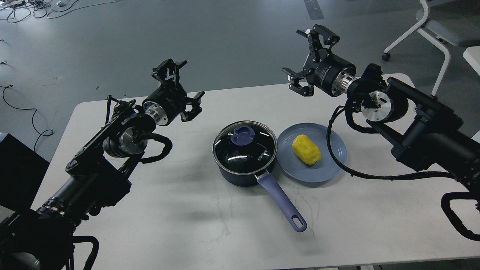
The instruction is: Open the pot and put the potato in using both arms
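Observation:
The dark navy pot (243,165) stands at the middle of the white table (187,210), its glass lid (258,152) with a blue knob (242,135) resting on it. Its lavender handle (283,202) points toward me and to the right. The yellow potato (306,150) lies on a blue-grey plate (330,165) just right of the pot. My left gripper (180,84) hangs open above the table, up and left of the pot, holding nothing. My right gripper (305,60) is open too, raised above the table's far edge behind the plate.
A white-framed chair (431,33) stands off the far right corner. Cables (22,112) lie on the grey floor at left. A black box (18,172) sits at the table's left edge. My right arm's cable (337,157) loops over the plate's right rim.

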